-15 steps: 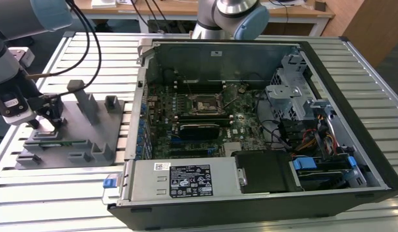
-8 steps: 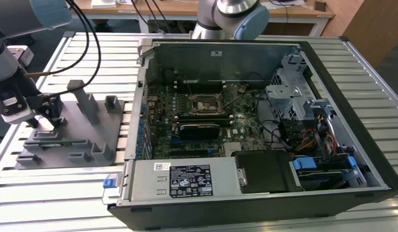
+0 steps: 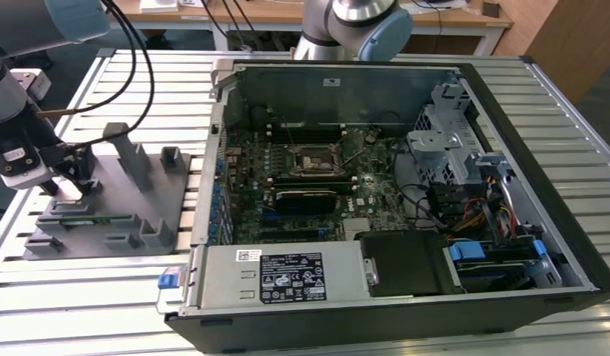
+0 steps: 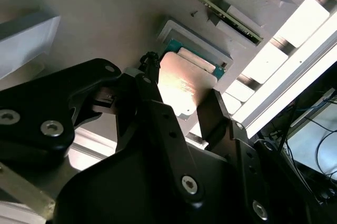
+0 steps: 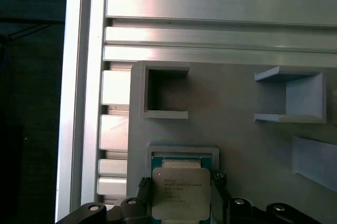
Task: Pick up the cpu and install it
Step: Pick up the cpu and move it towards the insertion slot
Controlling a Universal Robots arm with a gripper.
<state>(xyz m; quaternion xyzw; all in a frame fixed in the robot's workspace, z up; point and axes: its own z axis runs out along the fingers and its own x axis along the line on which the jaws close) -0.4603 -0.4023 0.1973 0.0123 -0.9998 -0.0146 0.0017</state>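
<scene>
— Which step are we on?

— The pick-up, we judge. Our black two-fingered gripper point(image 5: 180, 182) is down over the grey plastic fixture tray point(image 5: 237, 97). The cpu point(image 5: 180, 195) — the small flat square chip with a silver-grey metal top plate and a thin darker rim — sits squarely between its fingers point(image 5: 143, 184).

— Gripped, or only bracketed?

— In both wrist views the fingers are drawn in against two opposite edges of the chip, so we read it as pinched. It is not yet lifted: the chip lies in its shallow grey walled nest point(image 5: 181, 151), whose far wall stands just beyond the fingertips.

— And where does it go?

— Well apart from the gripper. In the exterior view the open black computer case point(image 3: 542, 148) lies toward that view's right, with the square black socket frame point(image 3: 310, 159) on the green board inside.

— What does the next move call for?

— In our judgement, a straight, level pull away from the tray — so the chip clears the nest walls without tilting or slipping in so narrow a hold.
</scene>
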